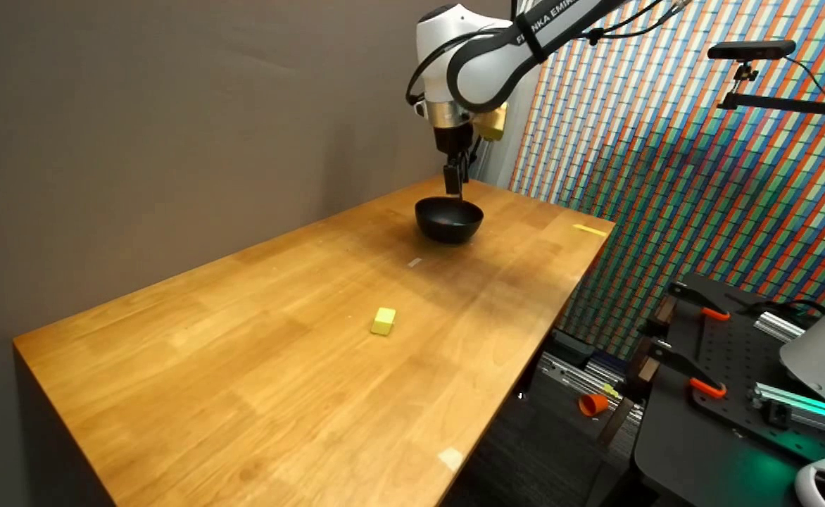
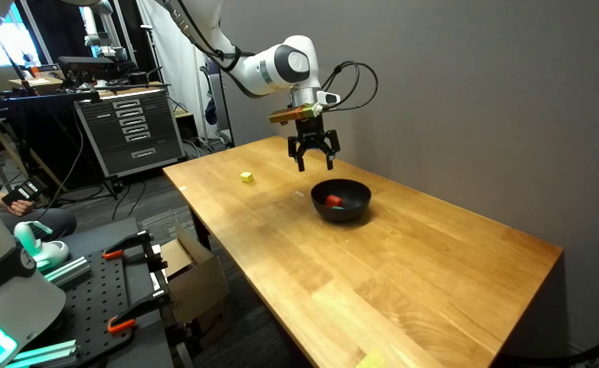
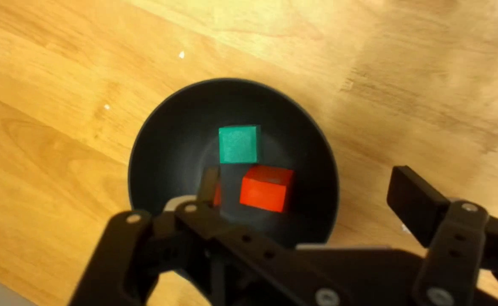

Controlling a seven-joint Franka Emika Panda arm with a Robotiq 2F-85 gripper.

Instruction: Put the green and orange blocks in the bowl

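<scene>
The black bowl [image 1: 448, 229] stands upright on the table; it also shows in an exterior view [image 2: 341, 215] and in the wrist view [image 3: 168, 144]. The green block [image 3: 238, 145] and the orange block [image 3: 264, 194] lie inside the bowl, close to each other. In an exterior view the orange block [image 2: 333, 201] shows over a sliver of the green block [image 2: 337, 207]. A small red patch beside one finger in the wrist view is unclear. My gripper [image 2: 315, 164] is open and empty above the bowl; its spread fingers [image 3: 310, 187] hide part of the bowl in the wrist view.
The pale yellow cube [image 1: 383, 322] sits on the wooden table [image 1: 243, 366], apart from the bowl; it also shows in an exterior view [image 2: 247, 177]. A grey wall [image 1: 208, 127] runs along the table's long edge. Yellow tape [image 1: 590, 230] marks the tabletop.
</scene>
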